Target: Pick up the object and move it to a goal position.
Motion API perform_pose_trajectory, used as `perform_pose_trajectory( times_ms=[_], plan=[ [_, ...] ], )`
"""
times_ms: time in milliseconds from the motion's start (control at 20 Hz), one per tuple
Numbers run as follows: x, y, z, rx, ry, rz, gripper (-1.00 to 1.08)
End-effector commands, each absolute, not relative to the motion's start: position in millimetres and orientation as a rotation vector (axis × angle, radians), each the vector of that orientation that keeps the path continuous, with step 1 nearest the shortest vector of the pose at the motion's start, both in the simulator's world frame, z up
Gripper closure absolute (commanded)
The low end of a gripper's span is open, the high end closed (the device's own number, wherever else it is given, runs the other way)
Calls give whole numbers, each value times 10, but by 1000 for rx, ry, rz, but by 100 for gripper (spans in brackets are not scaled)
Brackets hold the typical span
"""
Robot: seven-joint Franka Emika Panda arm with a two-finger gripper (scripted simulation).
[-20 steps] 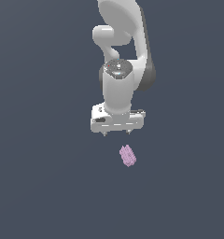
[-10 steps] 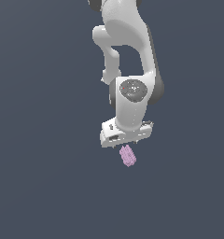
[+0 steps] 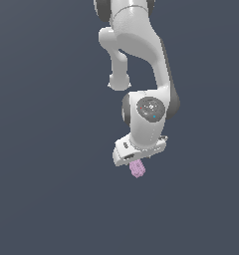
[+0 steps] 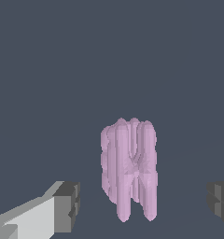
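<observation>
The object is a small pale pink-lilac ridged oblong block lying on the dark grey floor. In the exterior view the white gripper hangs right over it and hides its upper end; only the lower part sticks out below the hand. In the wrist view the block lies between the two dark fingertip pads, with clear gaps on both sides. The gripper is open and touches nothing that I can see.
The dark grey floor spreads flat all around. The white arm rises above the gripper. No goal marker shows in either view.
The arm has moved down and toward the exterior view's right, bringing the gripper from above the block down over it. The block has not moved.
</observation>
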State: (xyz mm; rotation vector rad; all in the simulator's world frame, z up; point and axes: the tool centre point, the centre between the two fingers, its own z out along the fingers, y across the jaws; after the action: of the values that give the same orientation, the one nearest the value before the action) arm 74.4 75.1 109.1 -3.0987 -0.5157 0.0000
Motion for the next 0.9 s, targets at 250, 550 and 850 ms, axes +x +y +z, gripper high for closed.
perform_pose_trajectory(
  times_ms=[250, 550, 850],
  plan=[
    [748, 757, 1015, -3098, -520, 0, -92],
    [742, 759, 698, -3098, -523, 0, -92],
    [751, 759, 569, -3098, -524, 0, -92]
  ],
)
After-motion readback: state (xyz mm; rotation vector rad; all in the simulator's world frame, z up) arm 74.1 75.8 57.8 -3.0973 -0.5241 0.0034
